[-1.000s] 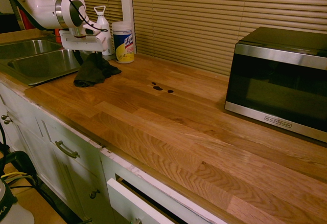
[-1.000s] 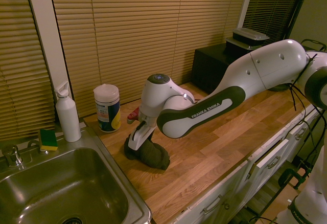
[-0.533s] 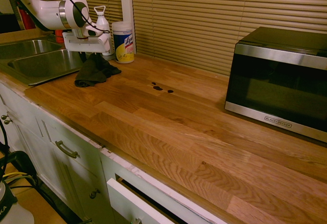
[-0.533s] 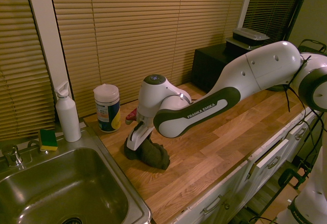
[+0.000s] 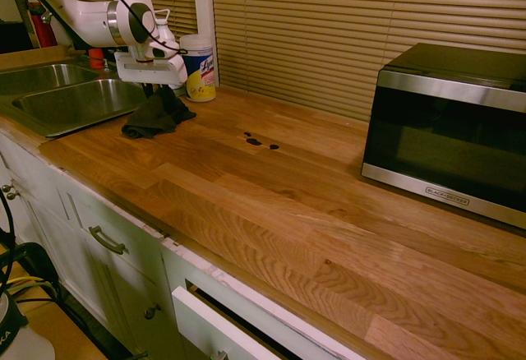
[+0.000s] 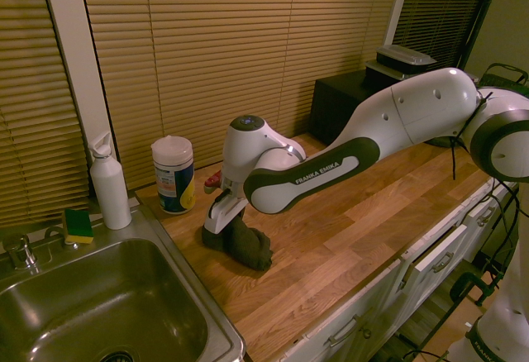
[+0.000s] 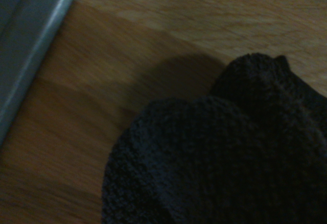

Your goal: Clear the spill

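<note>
"Along the sink end of the wooden counter [image 5: 288,212], what is the state of the gripper [image 5: 154,91]?"

"The gripper is closed on the dark cloth [image 5: 156,115]; its fingers point downward into the upper folds; the cloth lies bunched on the counter, near the rim of the metal sink [image 6: 107,296]."

"State the location of the spill [image 5: 254,141]."

"The spill is on the counter between the cloth and the microwave [image 5: 448,130], apart from both; it consists of small, dark, flat blotches grouped near one another; the cloth does not touch it."

"Identify the adjacent items."

"The wipes canister [image 6: 173,180] stands upright behind the cloth, near the window blinds [image 6: 248,56]; the white bottle [image 6: 111,192] stands upright at the back of the sink; the yellow and green sponge [image 6: 78,226] sits beside it, on the side of the faucet [image 6: 21,251]."

"And the remaining fixtures?"

"Two stacked containers [image 6: 401,63] rest on top of the microwave; below the front edge of the counter, one white drawer [image 5: 218,327] is partly open."
</note>
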You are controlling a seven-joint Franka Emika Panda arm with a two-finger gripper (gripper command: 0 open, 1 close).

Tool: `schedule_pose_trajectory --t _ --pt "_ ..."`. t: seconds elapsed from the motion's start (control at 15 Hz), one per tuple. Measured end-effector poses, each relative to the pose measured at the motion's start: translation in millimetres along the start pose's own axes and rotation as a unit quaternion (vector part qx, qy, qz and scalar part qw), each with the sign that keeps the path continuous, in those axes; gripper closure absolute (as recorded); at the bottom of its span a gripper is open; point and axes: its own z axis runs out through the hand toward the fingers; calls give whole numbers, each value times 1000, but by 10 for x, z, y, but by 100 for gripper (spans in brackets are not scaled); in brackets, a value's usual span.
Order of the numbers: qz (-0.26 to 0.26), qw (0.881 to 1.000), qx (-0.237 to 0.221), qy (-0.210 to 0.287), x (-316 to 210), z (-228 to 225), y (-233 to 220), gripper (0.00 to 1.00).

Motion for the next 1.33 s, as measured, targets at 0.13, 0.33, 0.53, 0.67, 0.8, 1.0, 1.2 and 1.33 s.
schedule_pose_trajectory --t 0.13,0.33,0.53,0.67,0.8,1.0,1.2,1.33 --pt "22 1000 -2 3 196 2 150 100" --pt "53 999 -7 8 523 2 454 100" --pt "76 997 -12 12 725 6 707 100" --pt "91 996 -13 15 831 8 855 100" --pt "109 994 -17 19 982 11 1062 100" --pt "136 990 -18 26 1250 22 1405 100" --pt "161 986 -22 29 1470 12 1760 100" --pt "179 983 -21 28 1621 9 2054 100"
